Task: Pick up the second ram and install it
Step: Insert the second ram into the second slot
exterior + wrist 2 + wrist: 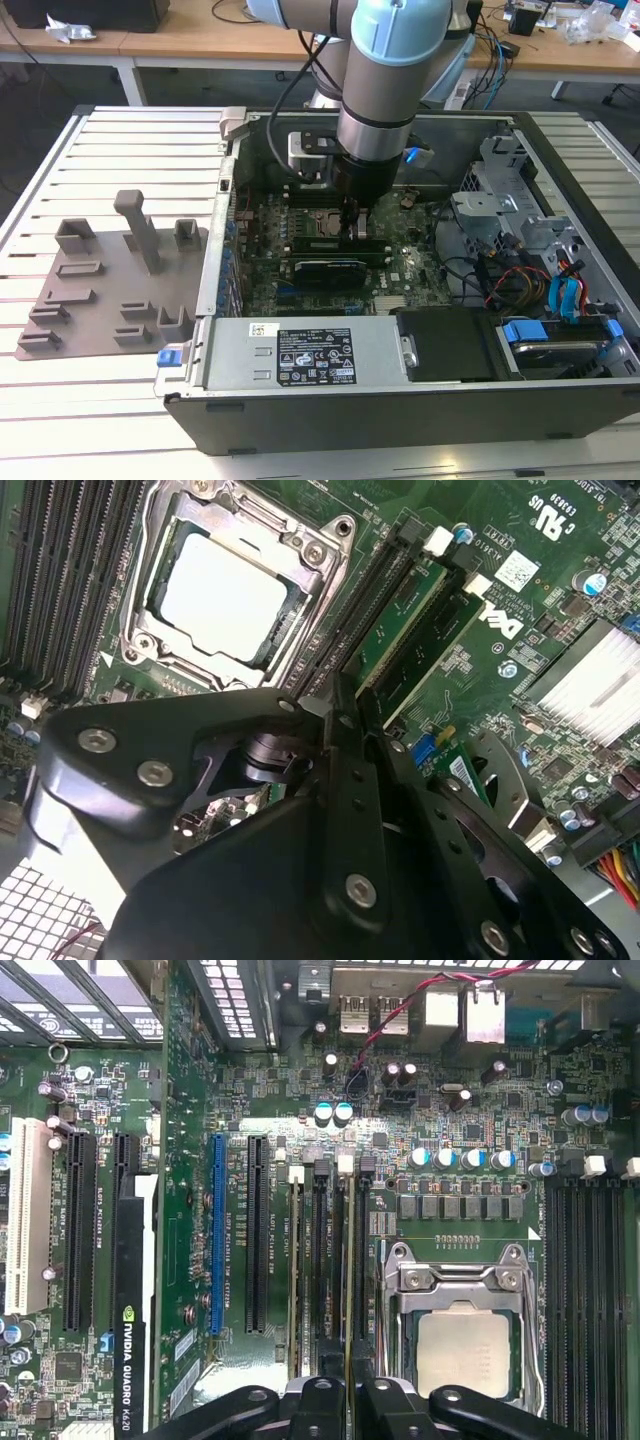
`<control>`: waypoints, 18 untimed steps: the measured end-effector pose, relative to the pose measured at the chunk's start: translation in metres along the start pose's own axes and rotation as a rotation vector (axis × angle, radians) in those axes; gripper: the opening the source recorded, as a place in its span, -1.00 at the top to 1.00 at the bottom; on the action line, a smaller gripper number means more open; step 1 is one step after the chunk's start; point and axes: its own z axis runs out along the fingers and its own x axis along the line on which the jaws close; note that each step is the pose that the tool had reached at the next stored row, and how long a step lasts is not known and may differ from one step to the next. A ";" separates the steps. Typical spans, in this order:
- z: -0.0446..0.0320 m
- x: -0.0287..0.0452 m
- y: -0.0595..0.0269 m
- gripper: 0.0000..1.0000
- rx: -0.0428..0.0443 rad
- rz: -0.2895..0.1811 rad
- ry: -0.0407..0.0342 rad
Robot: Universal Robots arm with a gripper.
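Second wrist view shows the second ram (425,630) standing on edge in its slot beside the processor socket (225,585), my gripper (350,715) pinched on it. Around us lies the open computer case (400,400) on a slatted table (120,140), grey holder tray (90,290) alongside, desks (180,40) behind.

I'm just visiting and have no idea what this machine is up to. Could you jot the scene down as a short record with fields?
place: open computer case on a slatted table
gripper: low over the motherboard, beside the processor socket
second ram: standing in a memory slot, gripper fingers at its sides
other sticks: green one already seated
holder tray: grey, outside the case at the exterior view's left
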 end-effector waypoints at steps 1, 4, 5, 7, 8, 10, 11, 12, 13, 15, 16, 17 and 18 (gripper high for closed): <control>0.0000 0.0000 0.0000 0.73 0.0000 0.000 0.0000; 0.0000 0.0000 -0.0001 0.73 -0.0001 -0.002 0.0002; 0.0001 0.0000 -0.0001 0.73 -0.0001 -0.004 0.0008; 0.0013 0.0001 -0.0001 0.73 -0.0003 -0.005 0.0056; 0.0018 0.0001 -0.0001 0.73 -0.0001 -0.005 0.0060; 0.0027 -0.0004 -0.0002 0.73 -0.0001 -0.005 0.0059; 0.0029 -0.0004 -0.0002 0.73 -0.0002 -0.005 0.0061; 0.0030 -0.0004 -0.0002 0.73 -0.0002 -0.005 0.0062; 0.0030 -0.0005 -0.0002 0.73 -0.0002 -0.005 0.0060; 0.0031 -0.0006 -0.0002 0.73 0.0000 0.002 0.0057; 0.0030 -0.0006 -0.0002 0.73 0.0001 0.004 0.0056; 0.0031 -0.0006 -0.0002 0.73 0.0001 0.004 0.0055; 0.0032 -0.0006 -0.0002 0.73 0.0001 0.005 0.0056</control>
